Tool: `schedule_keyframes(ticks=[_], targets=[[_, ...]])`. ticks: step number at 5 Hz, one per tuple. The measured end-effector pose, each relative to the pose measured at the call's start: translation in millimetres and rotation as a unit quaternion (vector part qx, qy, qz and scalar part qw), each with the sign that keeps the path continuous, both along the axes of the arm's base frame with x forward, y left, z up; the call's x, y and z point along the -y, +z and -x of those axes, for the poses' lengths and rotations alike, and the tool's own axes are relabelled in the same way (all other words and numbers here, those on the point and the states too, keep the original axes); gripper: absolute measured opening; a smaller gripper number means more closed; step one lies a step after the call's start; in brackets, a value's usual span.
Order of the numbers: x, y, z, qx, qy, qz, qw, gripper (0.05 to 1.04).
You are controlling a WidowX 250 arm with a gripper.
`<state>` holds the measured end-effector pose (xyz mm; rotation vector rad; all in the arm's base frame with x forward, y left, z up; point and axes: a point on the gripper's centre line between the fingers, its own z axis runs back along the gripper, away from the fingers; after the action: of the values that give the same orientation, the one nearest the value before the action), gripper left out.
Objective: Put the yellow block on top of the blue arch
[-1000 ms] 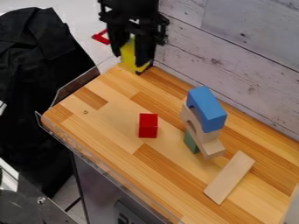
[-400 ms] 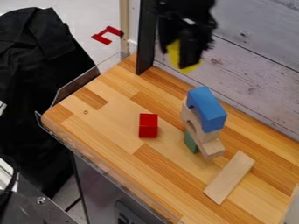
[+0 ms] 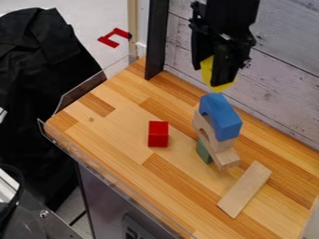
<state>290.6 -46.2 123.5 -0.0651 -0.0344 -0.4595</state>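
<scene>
The black gripper hangs from the top edge, right of centre, shut on the yellow block. Its fingers cover part of the block, which shows between and below them. Just below in the view is the blue arch, which tops a stack of a natural wood arch, another wood piece and a green block. Whether the yellow block touches the blue arch cannot be told for certain; it appears held above the arch's far end.
A red block stands left of the stack, and a flat wood plank lies to its right front. Behind the wooden table rises a whitewashed plank wall. A clear rim runs along the left edge.
The gripper has moved right across the back of the table with the yellow block, and since the middle frame somewhat lower, toward the blue arch. The stack has stayed put.
</scene>
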Motion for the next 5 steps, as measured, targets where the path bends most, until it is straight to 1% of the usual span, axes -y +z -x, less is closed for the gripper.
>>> schedule_keyframes(ticks=[1, 2, 5], targets=[[2.7, -10.3, -1.7, -0.013, 0.001, 0.003, 0.9999, 0.569], [4.2, -24.7, -0.8, -0.037, -0.003, 0.0, 0.9993, 0.57], [10.1, -36.0, -5.0, -0.053, -0.01, -0.008, 0.9985, 0.57]])
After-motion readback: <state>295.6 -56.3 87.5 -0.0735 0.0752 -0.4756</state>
